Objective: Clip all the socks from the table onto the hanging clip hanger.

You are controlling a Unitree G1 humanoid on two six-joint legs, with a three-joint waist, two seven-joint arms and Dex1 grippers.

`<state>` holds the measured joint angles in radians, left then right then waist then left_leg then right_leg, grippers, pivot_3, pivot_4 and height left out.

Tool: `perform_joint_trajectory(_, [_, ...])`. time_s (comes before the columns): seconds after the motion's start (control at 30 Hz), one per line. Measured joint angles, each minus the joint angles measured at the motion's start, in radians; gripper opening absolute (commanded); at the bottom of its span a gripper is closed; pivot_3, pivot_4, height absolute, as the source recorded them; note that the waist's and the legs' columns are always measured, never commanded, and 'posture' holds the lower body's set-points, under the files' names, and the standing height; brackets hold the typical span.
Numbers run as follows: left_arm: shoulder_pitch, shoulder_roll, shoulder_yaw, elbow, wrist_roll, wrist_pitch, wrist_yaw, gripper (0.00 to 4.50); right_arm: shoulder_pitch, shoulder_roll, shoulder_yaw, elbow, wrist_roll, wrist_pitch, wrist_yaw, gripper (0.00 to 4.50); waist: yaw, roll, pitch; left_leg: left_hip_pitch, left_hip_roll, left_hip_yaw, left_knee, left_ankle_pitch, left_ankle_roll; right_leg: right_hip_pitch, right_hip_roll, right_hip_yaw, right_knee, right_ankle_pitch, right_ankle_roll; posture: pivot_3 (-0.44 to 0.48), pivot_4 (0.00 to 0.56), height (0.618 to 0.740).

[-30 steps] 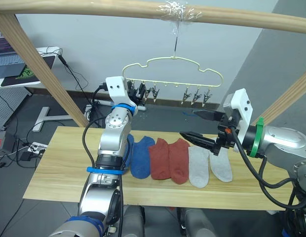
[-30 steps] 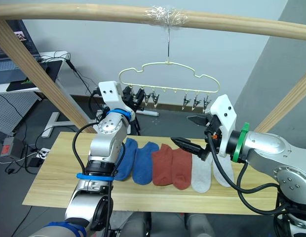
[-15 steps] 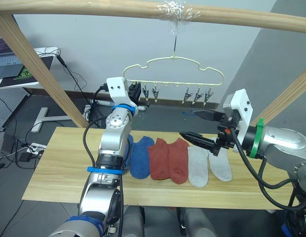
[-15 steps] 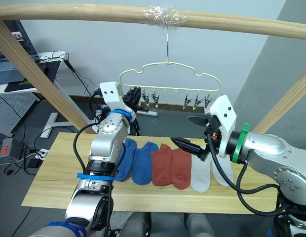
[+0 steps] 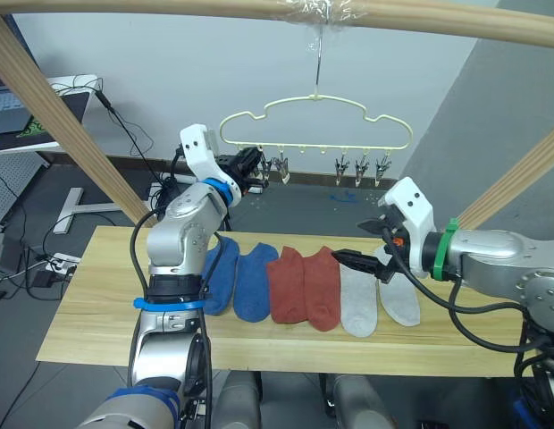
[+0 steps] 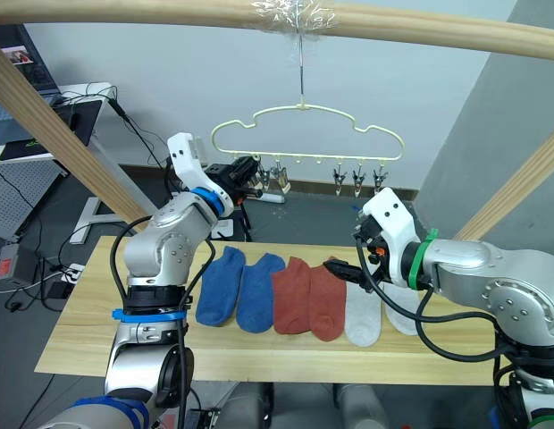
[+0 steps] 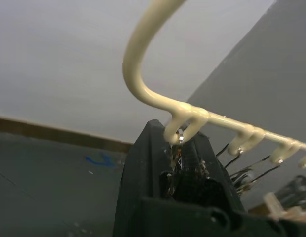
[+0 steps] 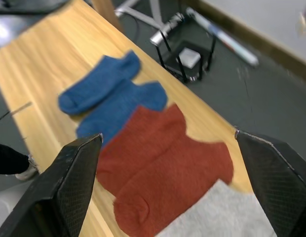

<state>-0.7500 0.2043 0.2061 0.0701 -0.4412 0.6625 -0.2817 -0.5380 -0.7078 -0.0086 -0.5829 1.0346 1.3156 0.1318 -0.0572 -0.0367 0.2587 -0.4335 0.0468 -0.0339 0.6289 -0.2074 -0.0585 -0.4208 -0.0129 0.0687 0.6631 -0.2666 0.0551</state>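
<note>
Six socks flat in row on table. Left gripper raised, clamped on leftmost clip of hanger. Right gripper spread wide, high over red and grey socks.

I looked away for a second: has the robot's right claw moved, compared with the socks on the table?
Yes. The right gripper has come down toward the table; its lower finger now hangs well above the red socks and grey socks, jaws wide open.
</note>
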Motion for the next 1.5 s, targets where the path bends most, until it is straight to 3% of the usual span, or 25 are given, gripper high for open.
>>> perform_joint_trajectory(0.43, [-0.032,0.047,0.094,-0.087,-0.208,0.279,0.019,0.11,0.022,0.177,0.034,0.217,-0.388,-0.040,-0.196,4.50,0.001,0.001,0.024,-0.001,0.000,-0.001,0.000,0.000,0.000,-0.001,-0.001,-0.001,0.000,0.000,0.001,-0.071,0.310,0.740])
perform_joint_trajectory(0.83, [-0.032,0.121,0.085,-0.110,-0.243,0.355,0.005,0.11,0.025,0.288,0.027,0.400,-0.660,-0.054,-0.283,4.50,0.001,0.004,0.030,-0.001,0.000,-0.001,-0.001,0.000,0.000,-0.001,-0.001,-0.002,0.001,0.000,0.000,-0.053,0.317,0.740])
perform_joint_trajectory(1.23, [-0.050,0.152,0.081,-0.109,-0.265,0.403,-0.014,0.11,0.023,0.369,-0.002,0.605,-0.800,-0.168,-0.278,4.50,0.001,0.005,0.032,-0.001,0.000,-0.001,-0.001,0.000,0.000,-0.001,-0.001,-0.001,0.001,0.001,-0.002,-0.036,0.318,0.740])
perform_joint_trajectory(1.5, [-0.050,0.153,0.076,-0.109,-0.265,0.409,-0.013,0.11,0.012,0.446,-0.087,0.702,-0.839,-0.197,-0.290,4.50,0.002,0.005,0.035,-0.001,0.000,-0.001,-0.001,0.000,0.000,-0.001,-0.001,-0.002,0.001,0.001,-0.002,-0.023,0.319,0.740])
